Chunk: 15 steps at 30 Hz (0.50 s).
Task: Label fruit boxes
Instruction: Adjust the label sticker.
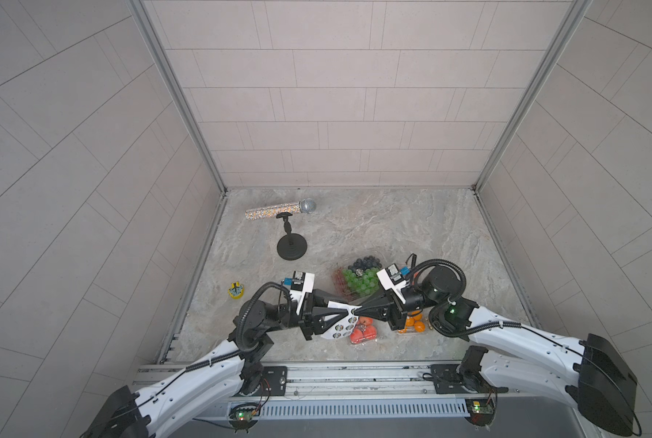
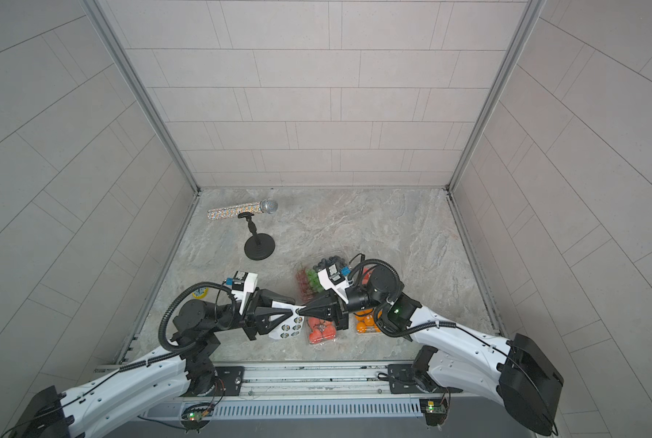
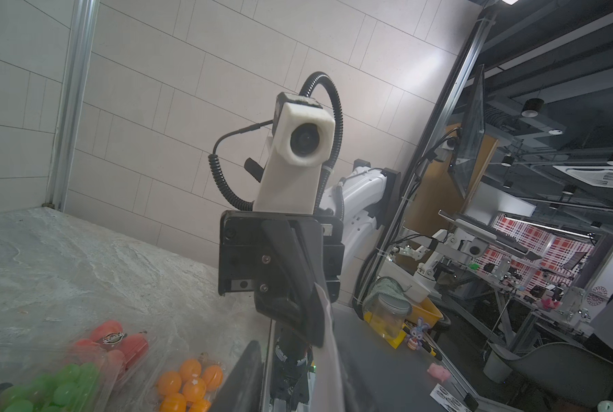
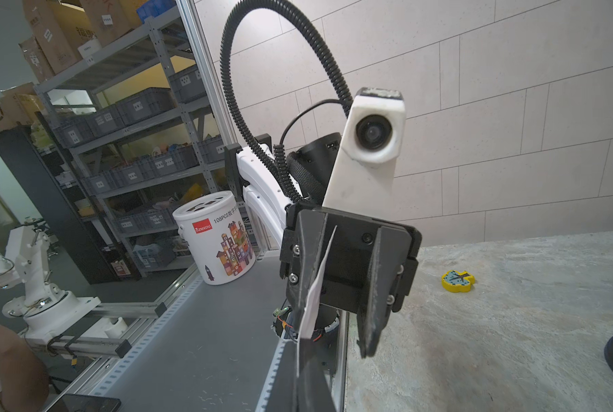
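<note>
Bucket point(image 4: 215, 242): "OZMEDU 108PCS"
Lg box point(image 1: 358, 280): grn grapes, blueberries
Sm box point(image 1: 411, 323): oranges
L gripper point(image 1: 341, 305): jaws apart
R gripper point(image 1: 359, 310): clamps sticker sheet point(image 1: 339, 328)

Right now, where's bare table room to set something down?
Bare: the far stretch from the microphone stand to the right wall, beyond the grape box; also between the yellow toy and that stand. Crowded: the near middle, where left gripper and right gripper meet at the sticker sheet by the fruit boxes.

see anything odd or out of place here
The sticker sheet hangs in mid-air rather than lying flat: the right gripper pinches its edge, while the left gripper stands open, not gripping it.
</note>
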### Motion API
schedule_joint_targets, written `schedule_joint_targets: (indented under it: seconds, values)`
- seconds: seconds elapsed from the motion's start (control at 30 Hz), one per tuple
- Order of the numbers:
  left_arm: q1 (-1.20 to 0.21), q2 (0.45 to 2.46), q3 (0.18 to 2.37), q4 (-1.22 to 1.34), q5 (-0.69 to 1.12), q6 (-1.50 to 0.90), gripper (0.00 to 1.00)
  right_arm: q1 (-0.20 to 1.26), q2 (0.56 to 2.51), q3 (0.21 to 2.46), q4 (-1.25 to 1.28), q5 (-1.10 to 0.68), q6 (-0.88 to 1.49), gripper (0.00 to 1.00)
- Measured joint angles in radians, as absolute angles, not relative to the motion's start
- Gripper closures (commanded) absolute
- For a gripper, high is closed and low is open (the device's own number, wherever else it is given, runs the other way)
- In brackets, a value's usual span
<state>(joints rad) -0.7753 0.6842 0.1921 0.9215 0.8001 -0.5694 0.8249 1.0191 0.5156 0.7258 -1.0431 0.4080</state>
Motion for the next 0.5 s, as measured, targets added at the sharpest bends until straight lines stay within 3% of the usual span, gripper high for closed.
schedule_joint_targets:
  seconds: [0.5]
  values:
    - [-0.775,0.761,0.192,0.968,0.849,-0.588,0.79,0.825,1.0,0.516,0.675,-1.024,0.376,1.0]
